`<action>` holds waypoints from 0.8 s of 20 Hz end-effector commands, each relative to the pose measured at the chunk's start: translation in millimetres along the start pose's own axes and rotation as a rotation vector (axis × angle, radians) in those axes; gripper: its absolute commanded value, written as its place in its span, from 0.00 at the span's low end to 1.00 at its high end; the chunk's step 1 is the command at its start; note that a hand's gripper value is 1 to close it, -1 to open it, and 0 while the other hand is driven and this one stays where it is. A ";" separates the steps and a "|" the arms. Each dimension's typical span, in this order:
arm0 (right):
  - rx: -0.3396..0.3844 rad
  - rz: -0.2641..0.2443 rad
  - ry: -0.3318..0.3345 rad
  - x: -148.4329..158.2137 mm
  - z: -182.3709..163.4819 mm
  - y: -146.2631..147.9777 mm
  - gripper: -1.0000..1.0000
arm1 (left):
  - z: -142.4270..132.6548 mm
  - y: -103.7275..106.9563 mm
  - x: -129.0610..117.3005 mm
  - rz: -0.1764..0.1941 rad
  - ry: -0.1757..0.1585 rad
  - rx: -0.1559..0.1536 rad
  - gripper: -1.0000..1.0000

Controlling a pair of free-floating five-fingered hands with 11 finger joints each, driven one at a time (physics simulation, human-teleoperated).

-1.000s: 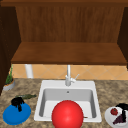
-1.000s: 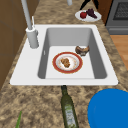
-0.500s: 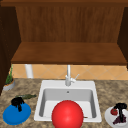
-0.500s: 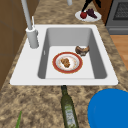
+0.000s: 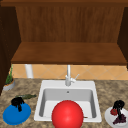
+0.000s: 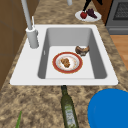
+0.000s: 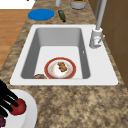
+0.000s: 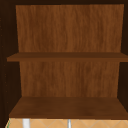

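My right hand (image 5: pixel 119 104) hangs over a white plate (image 5: pixel 108 117) on the counter right of the sink. Its straight fingers (image 7: pixel 7 98) reach down and touch a red apple (image 7: pixel 18 107) on that plate, beside a dark purple fruit (image 5: pixel 120 119). In the left side view this hand (image 6: pixel 86 4) stands just above the apple (image 6: pixel 83 15). My left hand (image 5: pixel 17 102) hovers, relaxed, well above a blue plate (image 5: pixel 15 116) on the counter left of the sink.
The white sink (image 6: pixel 65 81) holds a red-rimmed plate (image 6: pixel 54 65) with brown food and a small brown bowl (image 6: pixel 82 50). A red ball (image 5: pixel 67 115) floats close in front of me. A green bottle (image 6: pixel 68 111) lies near the blue plate. Faucet (image 5: pixel 68 77), potted plant (image 5: pixel 8 82), wooden shelf (image 5: pixel 67 53) behind.
The right hand has shifted slightly over the white plate, closer to the apple. The left hand has stayed still.
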 end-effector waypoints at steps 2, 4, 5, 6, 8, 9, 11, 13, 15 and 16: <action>0.053 -0.017 0.056 10.0 16.5 -27.8 0.00 | 0.0 0.0 0.0 0.000 0.000 0.000 0.50; 0.066 -0.009 0.073 12.9 24.2 -40.1 0.00 | 0.0 0.0 0.0 0.000 0.000 0.000 0.50; 0.061 -0.005 0.091 14.3 31.0 -42.3 0.00 | 0.0 0.0 0.0 0.000 0.000 0.000 0.50; 0.045 -0.014 0.110 17.7 30.6 -41.5 0.00 | 0.0 0.0 0.0 0.000 0.000 0.000 0.50; 0.049 -0.042 0.090 24.0 13.5 -39.3 0.00 | 0.0 0.0 0.0 0.000 0.000 0.000 0.50; 0.048 -0.034 0.096 25.8 2.9 -37.1 0.00 | 0.0 0.0 0.0 0.000 0.000 0.000 0.50; 0.040 -0.036 0.107 26.8 -2.0 -35.4 0.00 | 0.0 0.0 0.0 0.000 0.000 0.000 0.50; 0.048 -0.066 0.137 33.6 -5.8 -38.3 0.00 | 0.0 0.0 0.0 0.000 0.000 0.000 0.50; 0.050 -0.084 0.164 32.6 -6.5 -37.1 0.00 | 0.0 0.0 0.0 0.000 0.000 0.000 0.50; 0.050 -0.084 0.169 33.7 -8.4 -36.5 0.00 | 0.0 0.0 0.0 0.000 0.000 0.000 0.50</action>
